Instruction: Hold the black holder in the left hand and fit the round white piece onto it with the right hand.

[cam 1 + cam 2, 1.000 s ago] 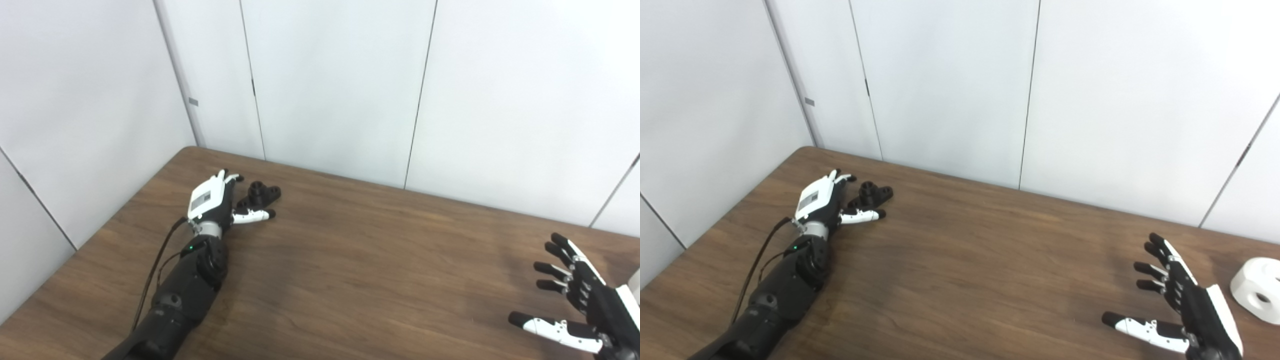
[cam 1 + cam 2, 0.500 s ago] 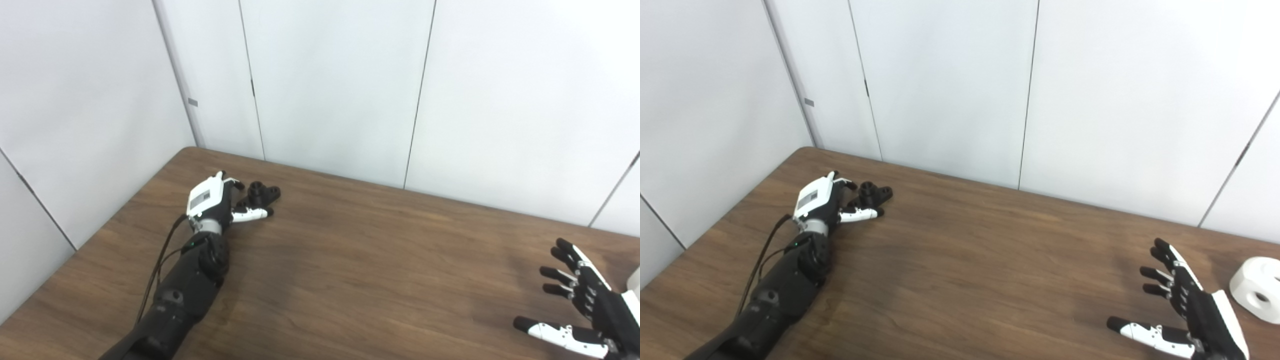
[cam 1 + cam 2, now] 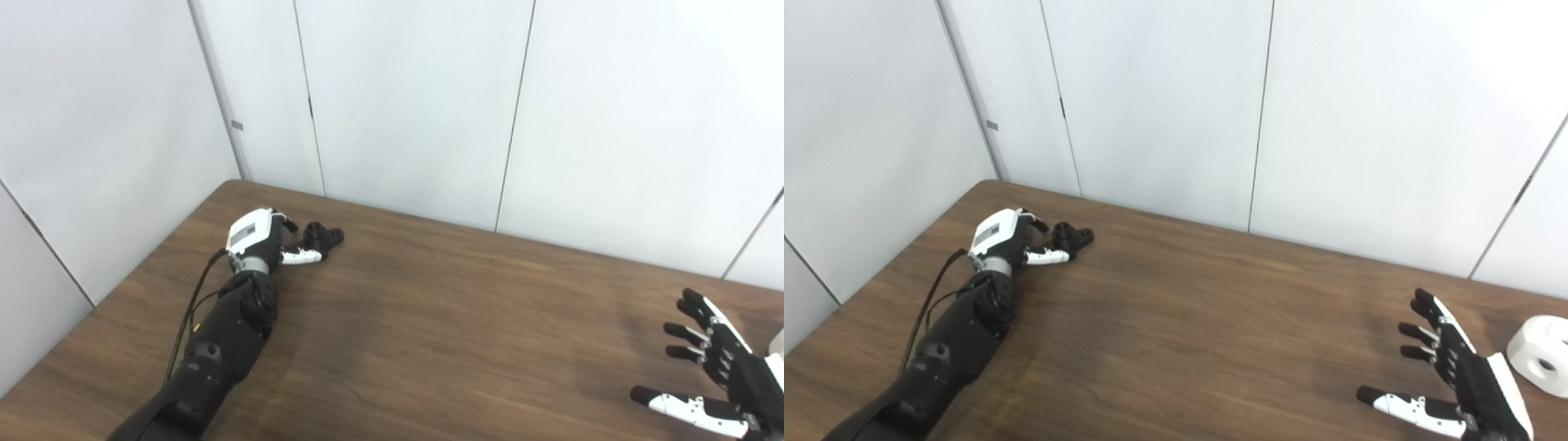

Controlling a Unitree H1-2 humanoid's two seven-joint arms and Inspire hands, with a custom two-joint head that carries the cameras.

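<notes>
Early in the task, nothing fitted yet. Left robot hand (image 3: 260, 236) at the black holder (image 3: 323, 236) near the table's (image 3: 429, 318) far left corner, thumb touching it, fingers curling but not visibly closed around it. Right robot hand (image 3: 1461, 383) spread, empty, near the round white piece (image 3: 1542, 355). White piece plain in the right eye view, a mere sliver at the left eye view's edge.

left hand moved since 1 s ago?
Yes. The left hand has shifted up-picture toward the table's far edge while the black holder stayed put; its thumb now reaches the holder's near side.
</notes>
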